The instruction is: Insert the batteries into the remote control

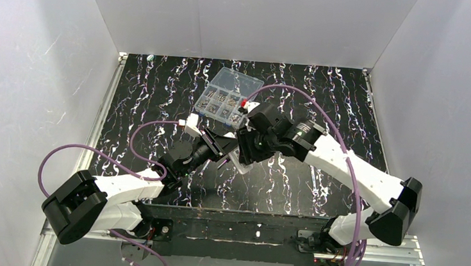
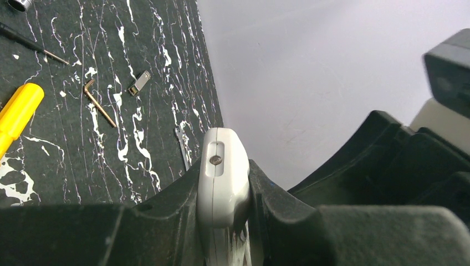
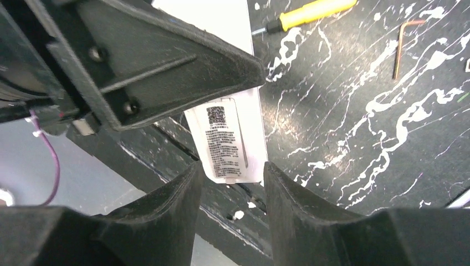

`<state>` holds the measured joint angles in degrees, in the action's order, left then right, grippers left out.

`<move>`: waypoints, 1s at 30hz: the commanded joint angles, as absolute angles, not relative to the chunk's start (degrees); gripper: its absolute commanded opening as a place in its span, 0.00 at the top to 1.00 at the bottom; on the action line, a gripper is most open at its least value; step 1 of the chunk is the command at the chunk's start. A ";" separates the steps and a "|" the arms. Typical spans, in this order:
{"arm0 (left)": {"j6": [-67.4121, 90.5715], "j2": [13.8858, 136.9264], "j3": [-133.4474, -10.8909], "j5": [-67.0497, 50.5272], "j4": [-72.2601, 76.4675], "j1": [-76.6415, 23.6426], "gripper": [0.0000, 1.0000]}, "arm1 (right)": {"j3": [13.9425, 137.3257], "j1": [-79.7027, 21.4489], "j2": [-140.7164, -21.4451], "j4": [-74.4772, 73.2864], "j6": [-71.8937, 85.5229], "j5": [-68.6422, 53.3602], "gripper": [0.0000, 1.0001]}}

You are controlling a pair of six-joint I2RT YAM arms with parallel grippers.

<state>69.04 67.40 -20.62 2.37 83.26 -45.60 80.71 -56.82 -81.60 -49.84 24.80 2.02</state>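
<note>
Your top camera sits high above the near edge, looking down on the whole table (image 1: 159, 88). Left wrist camera: tight in, low, facing along the tabletop toward a white wall (image 2: 332, 66). Right wrist camera: tight in, facing down at the tabletop. Both wrist views share the remote (image 2: 221, 177) (image 3: 227, 138), yellow screwdriver (image 2: 19, 111) (image 3: 310, 12) and hex key (image 2: 100, 103) (image 3: 402, 47).

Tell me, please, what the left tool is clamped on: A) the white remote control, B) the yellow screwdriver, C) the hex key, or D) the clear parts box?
A: the left wrist view shows the left tool shut on the white remote control, gripping it from both sides.
</note>
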 commanded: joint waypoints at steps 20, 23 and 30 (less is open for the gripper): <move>70.06 65.70 -22.52 2.22 88.32 -45.83 1.00 | 50.46 -56.43 -52.67 -22.48 51.54 12.38 0.31; 70.60 65.97 -22.84 1.62 88.33 -45.83 1.00 | 43.75 -56.43 -48.27 -16.31 56.99 13.30 0.27; 70.95 66.33 -23.20 1.41 88.31 -45.81 1.00 | 34.63 -56.36 -41.29 -6.76 64.17 15.20 0.21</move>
